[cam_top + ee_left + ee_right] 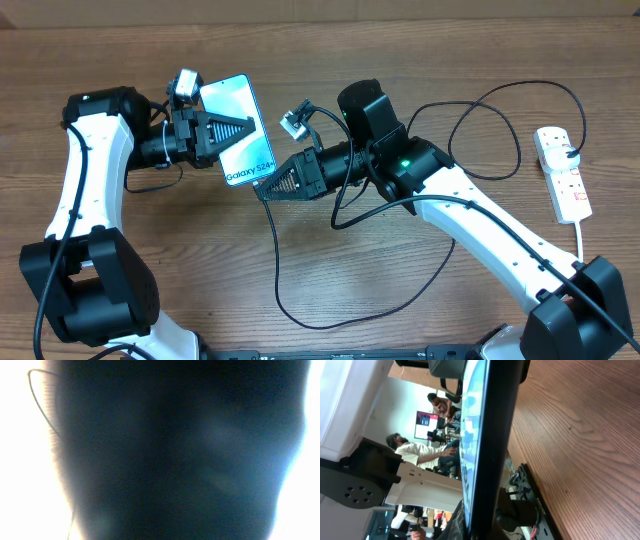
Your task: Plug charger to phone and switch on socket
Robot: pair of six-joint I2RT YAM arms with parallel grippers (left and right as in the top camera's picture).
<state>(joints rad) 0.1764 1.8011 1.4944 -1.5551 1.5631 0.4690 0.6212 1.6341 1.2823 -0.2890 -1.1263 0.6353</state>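
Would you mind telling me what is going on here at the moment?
The left gripper holds the phone tilted up off the table. The right gripper is shut at the phone's lower edge, apparently pinching the connector end of the charger there. The socket lies untouched at the far right.

table (400, 60): grained wood | phone (235, 98): glossy screen | socket (562, 170): white plastic

Reaches toward 3 o'clock with left gripper (244, 126), clamped on phone (234, 98); points right gripper (264, 190) toward 9 o'clock, closed, tips near each other.
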